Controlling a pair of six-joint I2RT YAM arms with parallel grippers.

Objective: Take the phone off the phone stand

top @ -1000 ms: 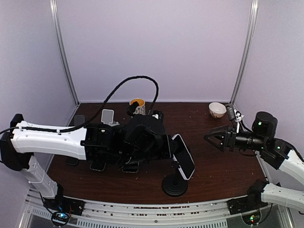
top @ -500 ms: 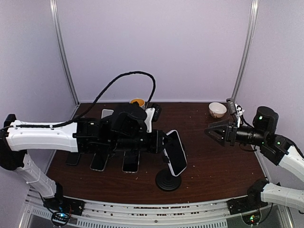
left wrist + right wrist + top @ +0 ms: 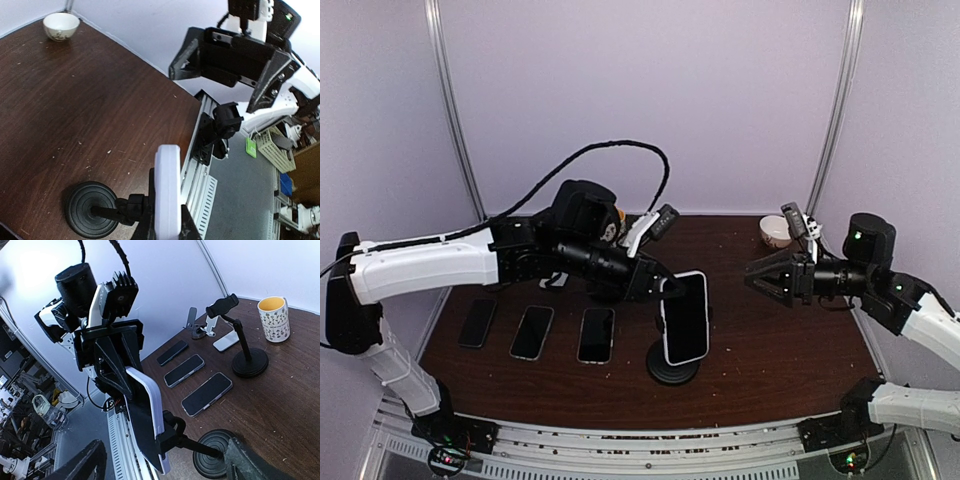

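The phone (image 3: pixel 686 318), dark-screened in a white case, stands upright in the clamp of the black phone stand (image 3: pixel 672 368) near the table's front middle. My left gripper (image 3: pixel 667 291) is shut on the phone's upper edge. In the left wrist view the phone's white edge (image 3: pixel 167 187) sits between my two fingers (image 3: pixel 148 220), with the stand's round base (image 3: pixel 91 209) to the left. My right gripper (image 3: pixel 761 280) is open and empty, hovering to the right of the phone. The right wrist view shows the phone (image 3: pixel 148 425) still clamped on the stand (image 3: pixel 218 460).
Three phones (image 3: pixel 532 331) lie flat in a row at the front left. A second black stand (image 3: pixel 248 360), a white stand (image 3: pixel 200 330) and a mug (image 3: pixel 273 318) are at the back. A white bowl (image 3: pixel 777 231) sits at the back right.
My left arm has pulled back and risen. The phone has turned from tilted to upright, and the stand has slid a little left and back. My right gripper has edged left.
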